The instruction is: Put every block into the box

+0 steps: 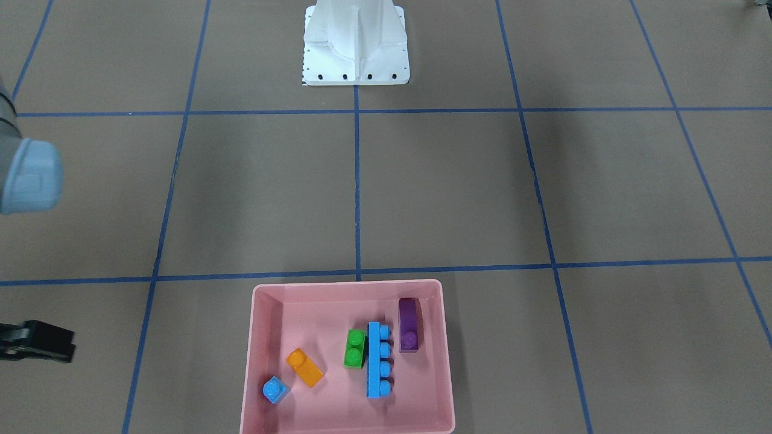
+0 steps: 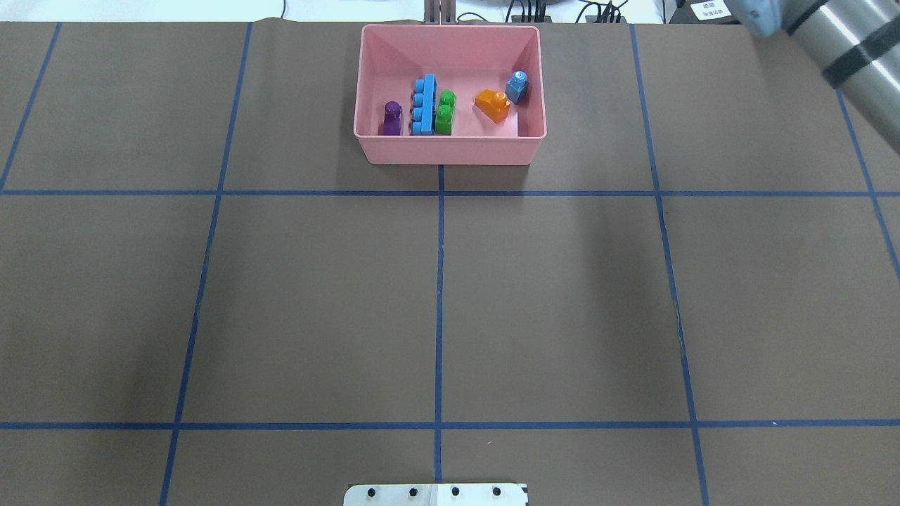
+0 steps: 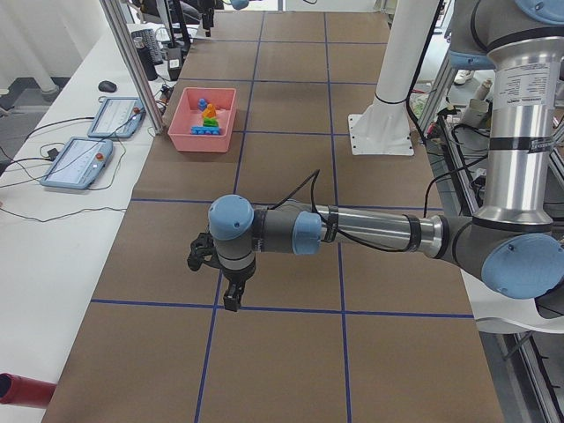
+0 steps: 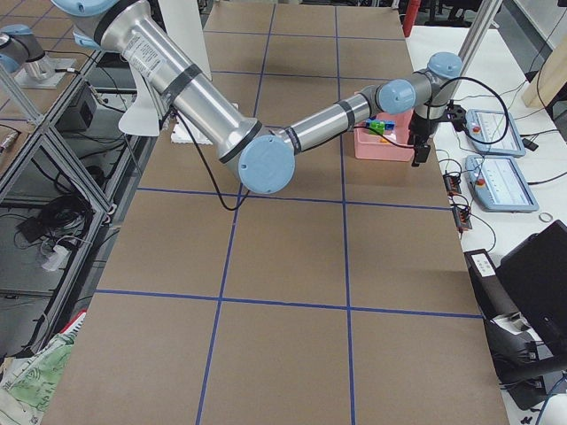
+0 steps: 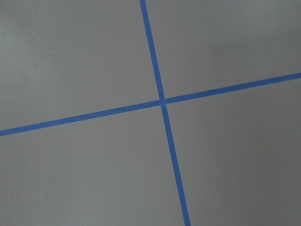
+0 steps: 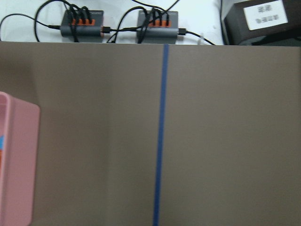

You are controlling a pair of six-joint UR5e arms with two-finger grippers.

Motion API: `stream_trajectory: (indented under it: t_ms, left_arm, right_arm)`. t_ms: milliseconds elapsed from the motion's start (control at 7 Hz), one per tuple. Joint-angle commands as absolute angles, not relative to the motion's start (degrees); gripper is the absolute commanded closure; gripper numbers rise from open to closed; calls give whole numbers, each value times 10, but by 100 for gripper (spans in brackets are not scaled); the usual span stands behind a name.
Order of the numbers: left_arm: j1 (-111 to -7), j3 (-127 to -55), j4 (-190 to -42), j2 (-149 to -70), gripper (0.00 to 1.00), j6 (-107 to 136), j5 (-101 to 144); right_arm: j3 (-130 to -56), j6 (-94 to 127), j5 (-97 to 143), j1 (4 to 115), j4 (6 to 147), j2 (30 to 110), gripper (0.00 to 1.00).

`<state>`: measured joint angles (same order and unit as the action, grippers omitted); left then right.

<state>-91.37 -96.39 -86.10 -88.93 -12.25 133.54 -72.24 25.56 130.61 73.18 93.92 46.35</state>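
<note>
Whether the left arm's (image 3: pixel 370 233) jaws, hanging above the brown paper-covered surface (image 2: pixel 316 302) well apart from the shallow pink plastic box (image 2: pixel 450 149), were apart or together could not be told, nor could the right arm's (image 4: pixel 328 119) jaws, which hung near that box without touching it. In the box lay the purple brick (image 2: pixel 391 118), the long blue four-stud brick (image 2: pixel 424 105), the green two-stud brick (image 2: pixel 444 112) just beside it, the orange brick (image 2: pixel 492 105) and the small blue single-stud brick (image 2: pixel 518 87). Blue tape lines (image 2: pixel 439 302) crossed the surface, the white metal robot base (image 1: pixel 356 48) stood on it, and a white bench (image 3: pixel 53 220) ran alongside
</note>
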Motion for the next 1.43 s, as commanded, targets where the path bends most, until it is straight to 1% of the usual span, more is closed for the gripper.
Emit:
stream_trajectory:
  t_ms: [0,143,429,571,714,857,1000,1143,1286]
  left_arm:
    - [-911,-959,-848,-880,0,-175,1332]
    - [-915,-962,-850,-879,0,-175,1336]
    - [-921,-961,-855,-876,0,-170,1334]
    - [-923,-967,-855,-873,0,-167,1337]
    - [-926,-975,-855,-867,0,-172,1339]
    - [-926,-977,-855,-867,0,-173,1339]
    - [-926,-979,-856,-867,0,-174,1339]
    - [-926,-981,-856,-867,0,-172,1339]
    - [-926,-979,-856,-860,0,-170,1339]
  right_arm:
    - [-824,91,1319,799,1013,574,1]
    - [-883,44,1319,818,1019,650,1]
    - [-1007,42,1312,831,1013,808,0]
    - [-1048,43,1310,836,1013,869,1]
    - [-1085,43,1311,840,1007,955,0]
    - [-1098,42,1312,852,985,998,0]
    - [-1098,44,1312,854,930,1038,0]
    - [-1099,54,1316,854,874,1059,0]
    - [-1099,54,1311,854,868,1060,0]
